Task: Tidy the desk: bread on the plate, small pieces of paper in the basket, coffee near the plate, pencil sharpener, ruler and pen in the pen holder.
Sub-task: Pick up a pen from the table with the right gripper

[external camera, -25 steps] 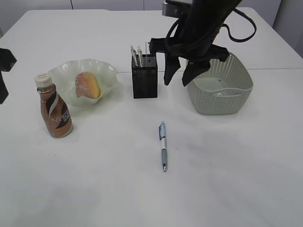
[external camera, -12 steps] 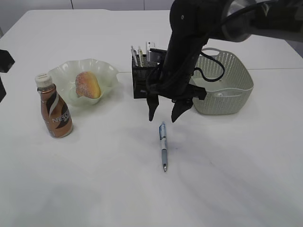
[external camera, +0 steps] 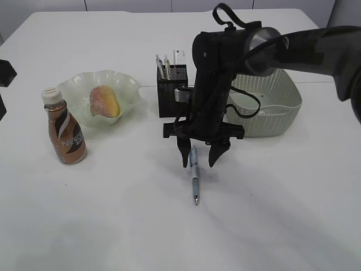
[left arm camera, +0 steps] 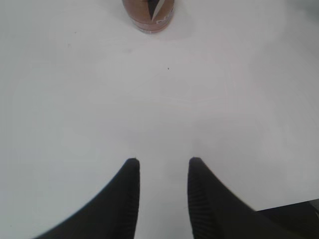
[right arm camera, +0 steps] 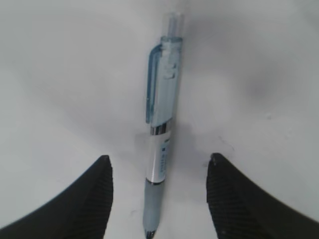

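Observation:
A light blue pen (external camera: 194, 178) lies on the white table, also in the right wrist view (right arm camera: 160, 134). My right gripper (external camera: 197, 162) is open and straddles the pen's upper half, one finger on each side (right arm camera: 158, 164). The bread (external camera: 104, 101) lies on the pale green wavy plate (external camera: 131, 86). The coffee bottle (external camera: 65, 135) stands left of the plate; its base shows in the left wrist view (left arm camera: 148, 15). The black mesh pen holder (external camera: 172, 93) holds several items. My left gripper (left arm camera: 160, 162) is open and empty above bare table.
The grey-green woven basket (external camera: 276, 110) stands right of the pen holder, behind my right arm. Part of the left arm shows at the left edge (external camera: 4, 73). The table in front of the pen is bare.
My right gripper has come from above the basket, down and to the left, and now sits low over the pen with its fingers on either side. The left arm has not moved.

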{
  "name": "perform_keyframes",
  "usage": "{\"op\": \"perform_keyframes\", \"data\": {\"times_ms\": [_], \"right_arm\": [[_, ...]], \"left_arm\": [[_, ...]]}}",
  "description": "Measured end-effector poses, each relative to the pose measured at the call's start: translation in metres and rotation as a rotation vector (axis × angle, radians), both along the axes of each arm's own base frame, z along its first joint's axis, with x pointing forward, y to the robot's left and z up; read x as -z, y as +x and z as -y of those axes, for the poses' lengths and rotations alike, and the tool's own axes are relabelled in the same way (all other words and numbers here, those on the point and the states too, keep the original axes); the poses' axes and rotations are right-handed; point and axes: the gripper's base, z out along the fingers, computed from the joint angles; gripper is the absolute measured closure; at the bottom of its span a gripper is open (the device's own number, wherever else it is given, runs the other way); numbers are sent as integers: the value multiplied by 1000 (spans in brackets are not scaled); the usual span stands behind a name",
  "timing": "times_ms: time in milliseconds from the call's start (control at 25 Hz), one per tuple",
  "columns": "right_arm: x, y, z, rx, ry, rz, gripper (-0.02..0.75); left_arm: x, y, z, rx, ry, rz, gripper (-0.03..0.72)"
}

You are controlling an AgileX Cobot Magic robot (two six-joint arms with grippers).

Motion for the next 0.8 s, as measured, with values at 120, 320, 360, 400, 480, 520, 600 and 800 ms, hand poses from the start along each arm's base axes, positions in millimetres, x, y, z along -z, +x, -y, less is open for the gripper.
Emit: {"op": "perform_keyframes", "data": {"times_ms": [120, 320, 360, 400, 480, 520, 600, 800], "right_arm": [[9, 1, 1, 1, -21, -11, 269], [18, 2, 3, 6, -55, -16, 269], [18, 2, 4, 5, -63, -14, 269], [19, 3, 5, 1, -71, -9, 269], [19, 3, 6, 4, -81, -5, 268], [19, 3, 6, 4, -85, -3, 268], [20, 3, 6, 7, -86, -6, 268], [27, 3, 6, 10, -93, -19, 269]], "left_arm": [[0, 0, 0, 1, 0, 0, 448], [0, 0, 0, 1, 0, 0, 448], [0, 0, 0, 1, 0, 0, 448], [0, 0, 0, 1, 0, 0, 448], [0, 0, 0, 1, 0, 0, 448], [0, 0, 0, 1, 0, 0, 448], [0, 0, 0, 1, 0, 0, 448], [0, 0, 0, 1, 0, 0, 448]]}}
